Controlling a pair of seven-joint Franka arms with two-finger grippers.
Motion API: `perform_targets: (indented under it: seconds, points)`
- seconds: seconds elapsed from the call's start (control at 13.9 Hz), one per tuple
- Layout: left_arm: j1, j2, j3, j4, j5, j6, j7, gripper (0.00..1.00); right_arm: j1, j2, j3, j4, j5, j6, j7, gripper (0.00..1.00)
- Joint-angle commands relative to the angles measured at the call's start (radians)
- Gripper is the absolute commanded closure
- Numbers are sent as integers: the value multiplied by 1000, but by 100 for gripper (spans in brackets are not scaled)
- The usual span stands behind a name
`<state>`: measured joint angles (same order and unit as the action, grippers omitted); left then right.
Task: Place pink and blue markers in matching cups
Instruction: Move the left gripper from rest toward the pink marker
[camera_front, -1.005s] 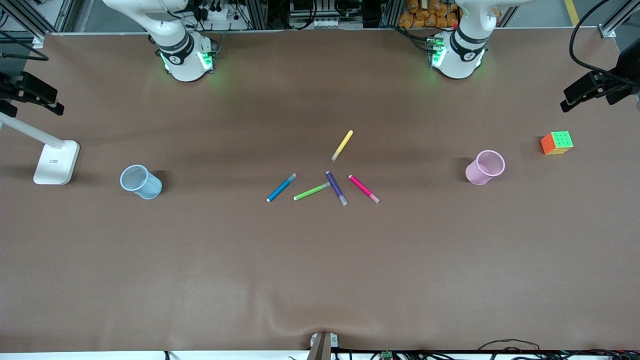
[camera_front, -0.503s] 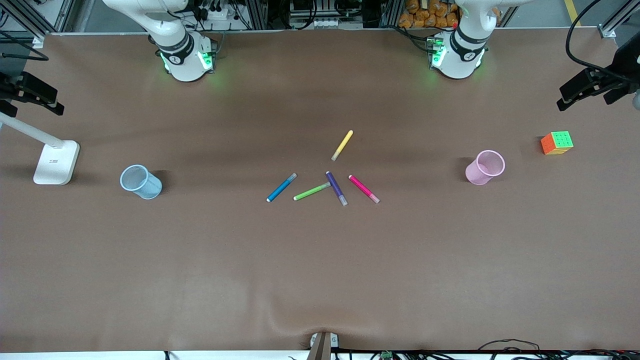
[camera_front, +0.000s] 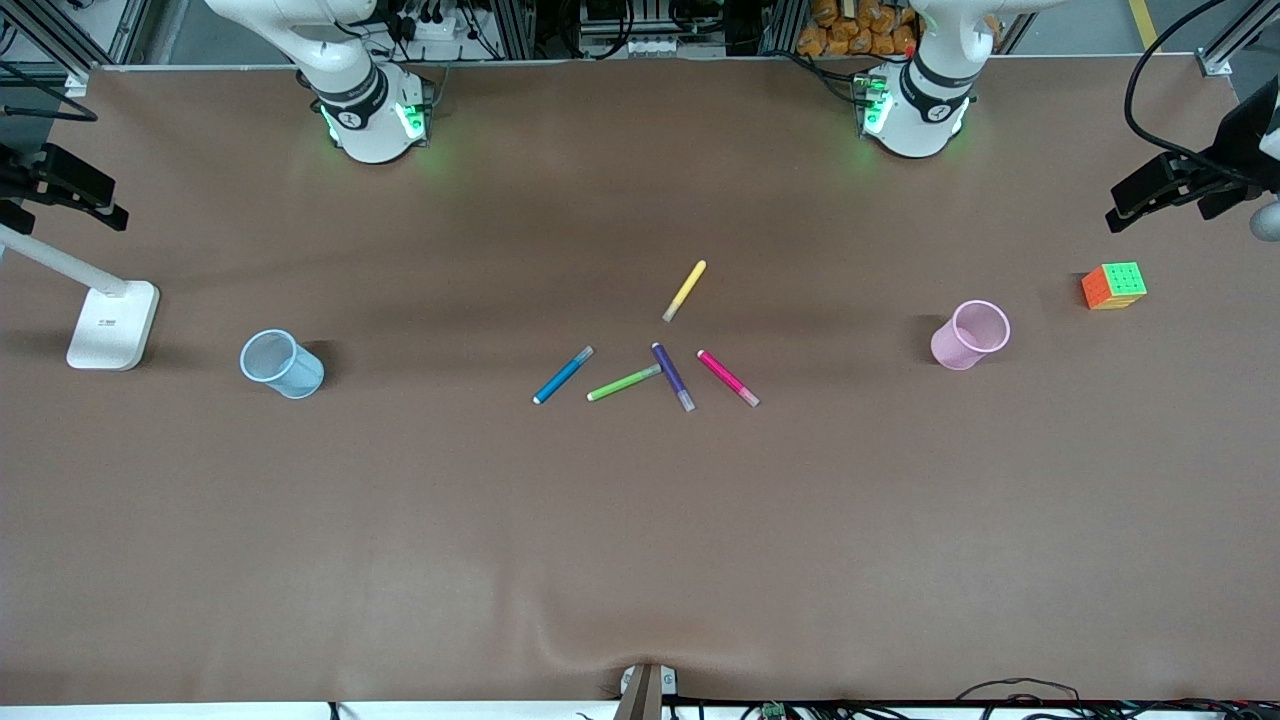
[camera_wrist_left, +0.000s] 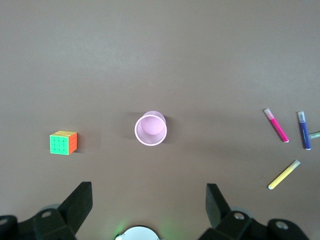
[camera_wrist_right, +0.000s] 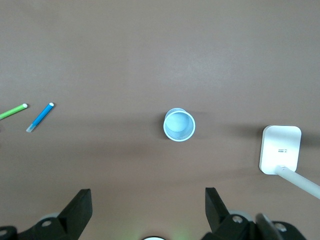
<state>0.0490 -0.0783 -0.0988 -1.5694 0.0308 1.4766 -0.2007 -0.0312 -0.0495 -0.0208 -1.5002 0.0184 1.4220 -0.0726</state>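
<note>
The blue marker (camera_front: 563, 375) and the pink marker (camera_front: 728, 378) lie flat in a cluster of pens at the table's middle. The pale blue cup (camera_front: 282, 364) stands toward the right arm's end, the pale pink cup (camera_front: 970, 335) toward the left arm's end. My left gripper (camera_wrist_left: 148, 200) is open and empty, high over the table, with the pink cup (camera_wrist_left: 150, 128) and the pink marker (camera_wrist_left: 276, 125) in its view. It shows at the front view's edge (camera_front: 1160, 200). My right gripper (camera_wrist_right: 147, 205) is open and empty, high over the blue cup (camera_wrist_right: 179, 125); the blue marker (camera_wrist_right: 40, 117) lies off to one side.
A purple pen (camera_front: 673, 377), a green pen (camera_front: 623, 383) and a yellow pen (camera_front: 685, 290) lie among the markers. A colour cube (camera_front: 1113, 286) sits beside the pink cup. A white lamp base (camera_front: 112, 323) stands beside the blue cup.
In the front view my left gripper has shifted slightly inward and lower at the picture's edge. The right arm, markers and cups have not moved.
</note>
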Motion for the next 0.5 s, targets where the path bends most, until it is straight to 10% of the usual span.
perform_targets:
  seconds: [0.0,0.43]
  points:
    - [0,6,-7,19,0,-39,-52,0,1,7,1,20,12,-15,11,0]
    - [-3,72,-44,16,-12,-88,-187,0,-3,7,1,18,12,-18,11,0]
